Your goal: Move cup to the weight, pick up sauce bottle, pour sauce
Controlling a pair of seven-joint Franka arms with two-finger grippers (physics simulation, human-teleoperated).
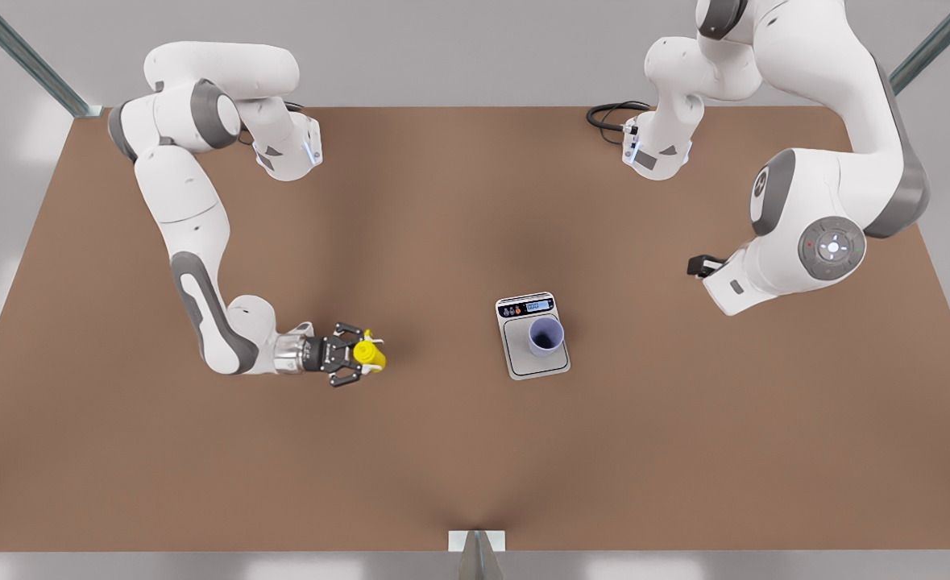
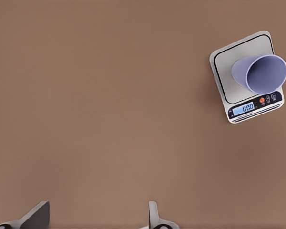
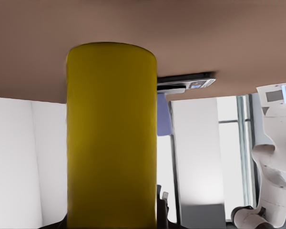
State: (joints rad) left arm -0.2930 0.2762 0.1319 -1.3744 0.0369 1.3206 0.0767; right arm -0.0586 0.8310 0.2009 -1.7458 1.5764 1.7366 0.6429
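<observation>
The cup (image 1: 545, 336) stands on the weight (image 1: 533, 366) mid-bench, ready for pouring. The right claw (image 1: 355, 354) grips the sauce bottle (image 1: 369, 352) toward the front view's left edge. The left claw (image 2: 93, 217) waits open (high above).
</observation>
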